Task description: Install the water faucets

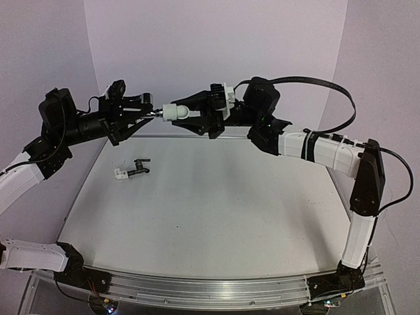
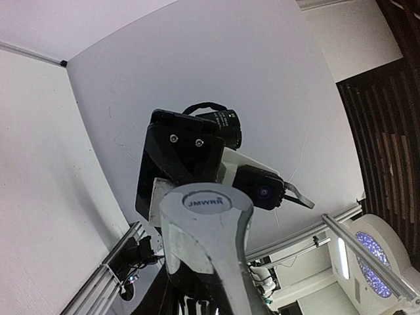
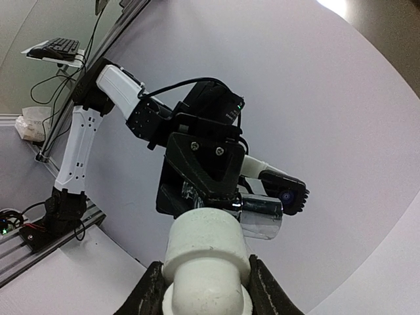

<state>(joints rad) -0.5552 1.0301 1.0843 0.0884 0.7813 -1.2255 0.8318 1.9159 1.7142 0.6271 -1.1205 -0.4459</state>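
Note:
My left gripper [image 1: 144, 110] is raised over the back of the table and shut on the shiny silver faucet [image 1: 156, 113]. Its lever handle, marked JMWRR, stands in the lower middle of the left wrist view [image 2: 207, 226]. My right gripper [image 1: 185, 113] faces it and is shut on a white cylindrical fitting [image 1: 173, 112]. The faucet's end meets the fitting's mouth. In the right wrist view the fitting [image 3: 207, 252] sits between my dark fingers [image 3: 143, 295], with the silver faucet [image 3: 266, 213] just beyond. The dark faucet [image 1: 138, 168] lies on the table at the left, joined to a second white fitting [image 1: 121, 174].
The white tabletop [image 1: 223, 210] has a straight back edge and a metal rail along the front [image 1: 210, 285]. White walls close in the back and sides. A black cable [image 1: 328, 88] loops above the right arm.

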